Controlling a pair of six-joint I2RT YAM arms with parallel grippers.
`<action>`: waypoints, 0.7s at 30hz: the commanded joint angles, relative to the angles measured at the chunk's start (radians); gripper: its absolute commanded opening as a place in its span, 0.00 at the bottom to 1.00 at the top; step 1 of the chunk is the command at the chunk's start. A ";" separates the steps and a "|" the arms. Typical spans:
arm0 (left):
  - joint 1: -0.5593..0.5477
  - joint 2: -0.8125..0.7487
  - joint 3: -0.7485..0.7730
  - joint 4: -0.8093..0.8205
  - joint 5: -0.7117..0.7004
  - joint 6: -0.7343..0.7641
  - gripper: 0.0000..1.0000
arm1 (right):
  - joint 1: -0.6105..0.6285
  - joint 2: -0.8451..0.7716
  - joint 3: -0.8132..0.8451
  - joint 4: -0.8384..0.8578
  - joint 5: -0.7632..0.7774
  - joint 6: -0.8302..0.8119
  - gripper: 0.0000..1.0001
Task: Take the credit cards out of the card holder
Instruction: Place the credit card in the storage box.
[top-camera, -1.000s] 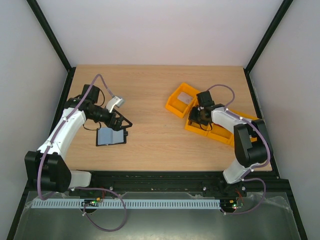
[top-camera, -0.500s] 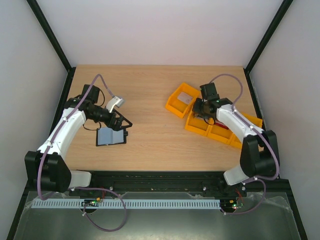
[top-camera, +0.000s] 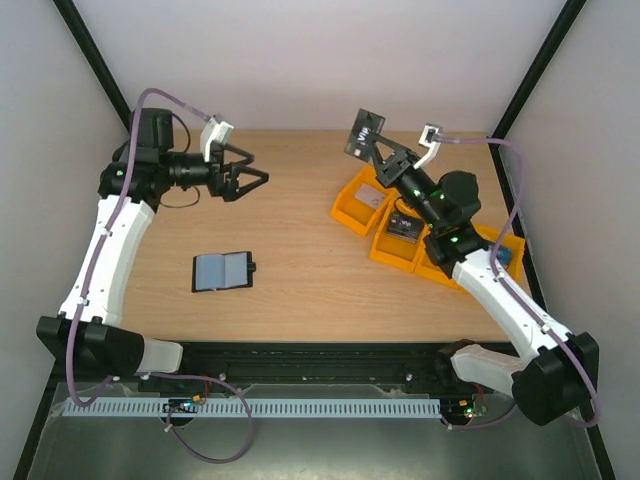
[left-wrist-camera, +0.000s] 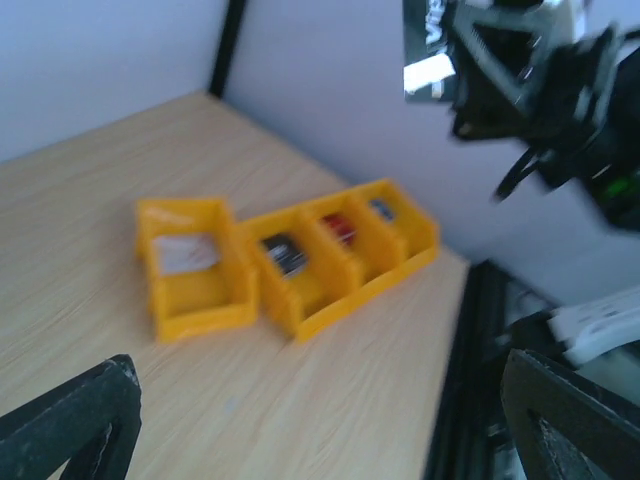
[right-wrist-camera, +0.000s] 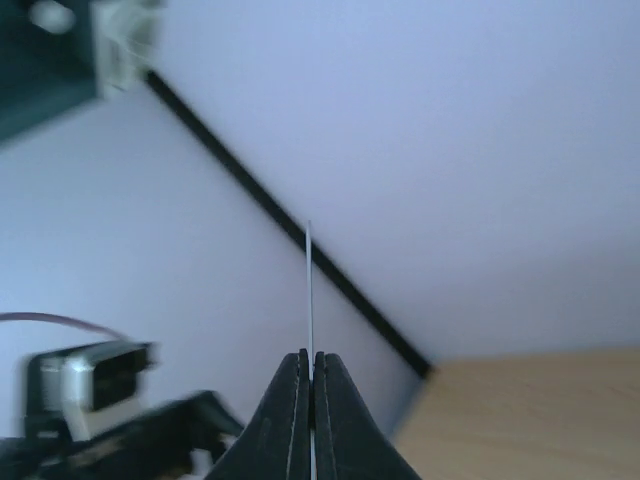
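The dark credit card (top-camera: 366, 133), pale-printed, stands pinched in the right gripper (top-camera: 379, 148).

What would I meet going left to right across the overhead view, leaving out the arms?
Black folding card holder, lying open → dark plastic card pinched by the right gripper → dark card in the orange plastic tray row → blue card at that row's right end.
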 joint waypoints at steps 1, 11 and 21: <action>-0.086 0.036 0.026 0.388 0.199 -0.499 0.98 | 0.129 0.041 -0.057 0.525 0.075 0.167 0.02; -0.206 0.095 0.126 0.535 0.198 -0.698 0.75 | 0.313 0.179 0.009 0.632 0.096 0.205 0.02; -0.206 0.073 0.099 0.533 0.233 -0.710 0.02 | 0.322 0.203 0.035 0.581 0.082 0.199 0.02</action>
